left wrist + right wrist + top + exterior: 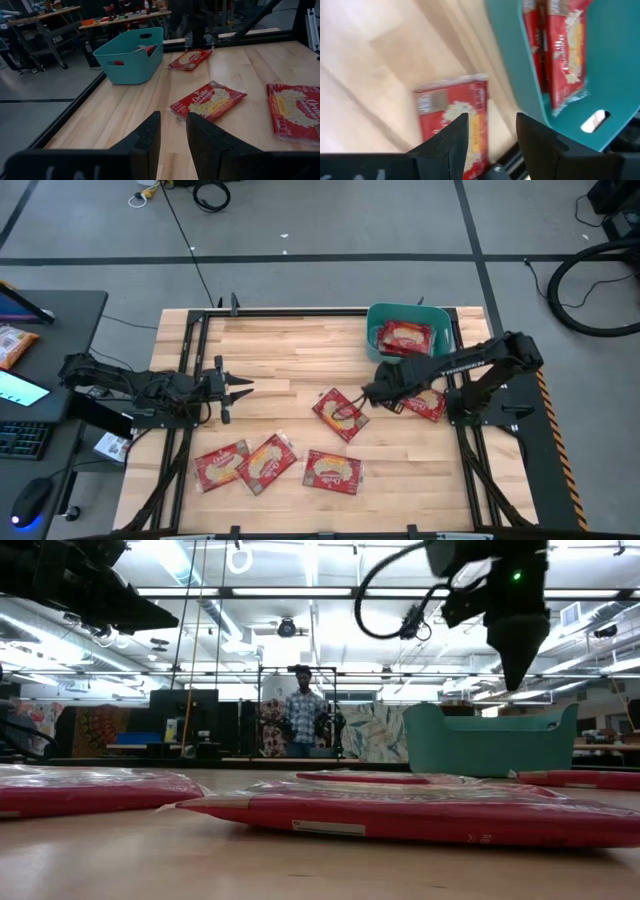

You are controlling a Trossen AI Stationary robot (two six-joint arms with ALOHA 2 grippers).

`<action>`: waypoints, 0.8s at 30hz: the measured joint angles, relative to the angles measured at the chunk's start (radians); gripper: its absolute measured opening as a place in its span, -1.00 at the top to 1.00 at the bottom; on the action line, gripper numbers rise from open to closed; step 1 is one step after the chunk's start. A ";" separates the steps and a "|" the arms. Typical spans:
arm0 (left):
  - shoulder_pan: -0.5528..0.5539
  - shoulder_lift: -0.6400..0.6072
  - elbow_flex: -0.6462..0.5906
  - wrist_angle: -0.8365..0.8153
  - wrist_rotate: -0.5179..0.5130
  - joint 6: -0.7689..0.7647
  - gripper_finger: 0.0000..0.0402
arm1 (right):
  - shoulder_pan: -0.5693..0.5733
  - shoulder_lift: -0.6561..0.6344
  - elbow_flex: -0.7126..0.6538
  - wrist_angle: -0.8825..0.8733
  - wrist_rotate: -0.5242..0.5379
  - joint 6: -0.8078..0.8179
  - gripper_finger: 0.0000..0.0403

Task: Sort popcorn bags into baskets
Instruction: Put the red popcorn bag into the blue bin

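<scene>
A teal basket (446, 330) stands at the table's far right with red popcorn bags (405, 337) lying inside it. One bag (340, 414) lies flat mid-table, another (428, 404) under my right arm, and three (268, 463) in a row near the front edge. My right gripper (366, 394) hangs open above the table between the mid-table bag and the basket, pointing steeply down, with nothing between its fingers (455, 132). At the table's left my left gripper (245, 389) hovers nearly level, open by a narrow gap (172, 120), and holds nothing.
Black frame rails (190, 340) run along the table's edges. A desk (50, 320) at the left holds a keyboard, a mouse and an orange packet (14, 346). A person (303, 720) stands in the room far behind the table.
</scene>
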 joint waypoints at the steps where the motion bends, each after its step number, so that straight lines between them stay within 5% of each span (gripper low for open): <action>1: 0.000 0.000 0.000 0.000 0.000 0.000 0.51 | 0.022 0.000 -0.006 0.006 0.000 0.017 0.16; 16: 0.000 0.000 0.000 0.000 0.000 0.000 0.51 | 0.204 0.000 -0.307 0.281 -0.212 0.213 0.16; 24: 0.000 0.000 0.000 0.000 0.000 0.000 0.51 | 0.230 0.000 -0.406 0.342 -0.207 0.271 0.04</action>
